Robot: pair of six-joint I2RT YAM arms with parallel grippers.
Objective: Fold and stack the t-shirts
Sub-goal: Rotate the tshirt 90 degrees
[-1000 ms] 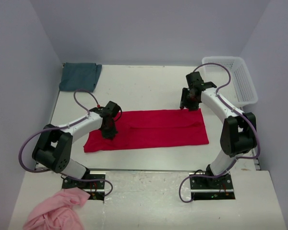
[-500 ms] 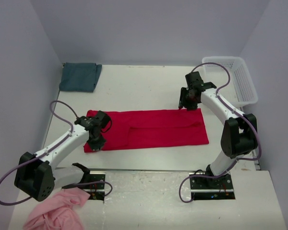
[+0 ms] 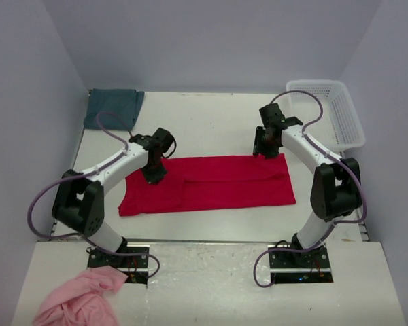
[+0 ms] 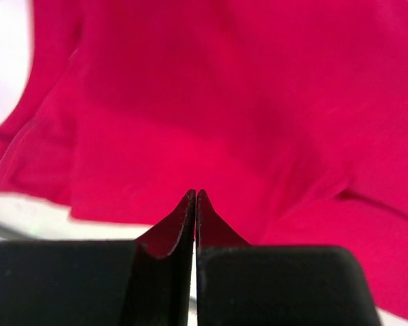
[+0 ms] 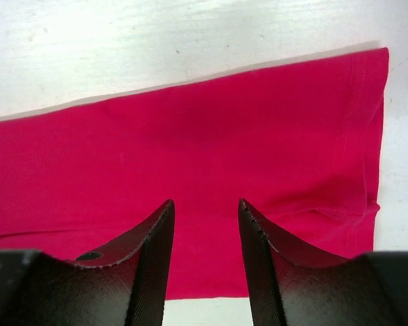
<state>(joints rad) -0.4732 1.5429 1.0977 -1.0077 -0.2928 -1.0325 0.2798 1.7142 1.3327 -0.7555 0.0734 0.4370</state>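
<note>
Upper left: teal t-shirt [image 3: 113, 109], looks folded. Mid-frame: red t-shirt [image 3: 217, 185], folded into a long band, I'd say half done and not stacked. My left gripper [image 3: 154, 175] is pinched shut and empty over its left end. My right gripper [image 3: 265, 151] is half open, holding nothing, at its upper right corner.

Top external: fixed, high above and behind both arm bases, angled down and forward. Far view; takes in the whole white table [image 3: 204, 122].

Left wrist: looks along the left gripper [image 4: 194, 195], very close over the left part of the red t-shirt [image 3: 211, 185]; slightly blurred.

Right wrist: looks down past the right gripper [image 5: 205, 205], close over the shirt's far right corner, with bare table beyond.

Shared: all three views take in the red t-shirt; the two wrist views cover opposite ends.
</note>
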